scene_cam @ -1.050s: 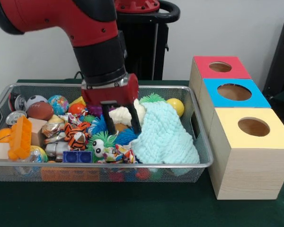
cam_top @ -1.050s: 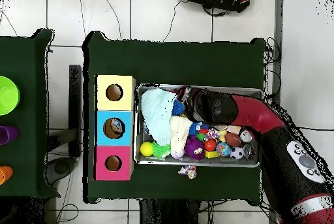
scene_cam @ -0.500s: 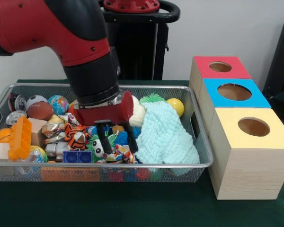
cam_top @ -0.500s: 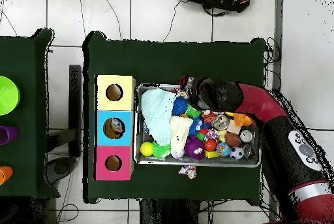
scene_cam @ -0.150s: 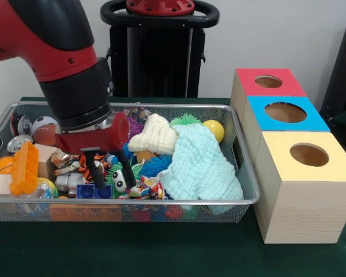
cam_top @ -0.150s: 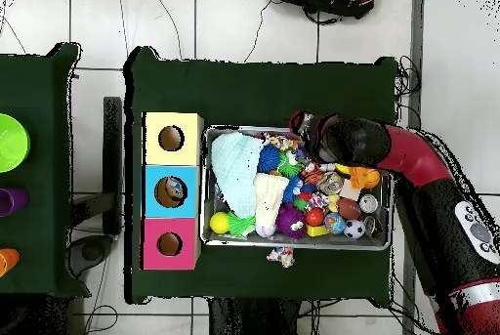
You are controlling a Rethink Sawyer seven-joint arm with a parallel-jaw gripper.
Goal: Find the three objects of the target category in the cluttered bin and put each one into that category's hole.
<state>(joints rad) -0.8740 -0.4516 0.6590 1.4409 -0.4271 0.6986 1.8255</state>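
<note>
I see my gripper (scene_cam @ -0.150s: 109, 169) just above the silver wire mesh bin (scene_cam @ -0.150s: 249, 173), near its front wall. Its two black fingers (scene_cam @ -0.150s: 94, 171) stand apart and I see nothing between them, so it is let go and empty. The fingers point down toward the pile of toys.

Right by the fingertips lies a small toy with orange and black tiger stripes (scene_cam @ -0.150s: 81, 162). Just under the gripper is a dark blue plastic building brick (scene_cam @ -0.150s: 94, 191). Beside the other finger sits a soft toy with big white googly eyes and green spiky hair (scene_cam @ -0.150s: 120, 178). A blue spiky ball (scene_cam @ -0.150s: 157, 165) is a bit past that.

Going further from the gripper on that side, a cream knitted piece (scene_cam @ -0.150s: 155, 135) lies beside a big light blue knitted cloth (scene_cam @ -0.150s: 200, 163). Behind them I see a green spiky ball (scene_cam @ -0.150s: 185, 120) and a plain yellow ball (scene_cam @ -0.150s: 214, 130), near the bin's end.

On the gripper's other side stands an orange plastic block with bumps (scene_cam @ -0.150s: 25, 168), next to a pale wooden cube (scene_cam @ -0.150s: 0, 184). A brown football-shaped ball (scene_cam @ -0.150s: 45, 134) and a silver can (scene_cam @ -0.150s: 16, 143) lie behind those.

Well away from the gripper, outside the bin, three wooden boxes stand in a row. One has a yellow top (scene_cam @ -0.150s: 308, 155), one a blue top (scene_cam @ -0.150s: 285, 112), one a red top (scene_cam @ -0.150s: 269, 82). Each has a round hole.

From above, the red arm (cam_top @ -0.150s: 415, 160) reaches in over the bin's edge (cam_top @ -0.150s: 293, 244), and one small bright toy (cam_top @ -0.150s: 281, 256) lies on the green table outside the bin.
</note>
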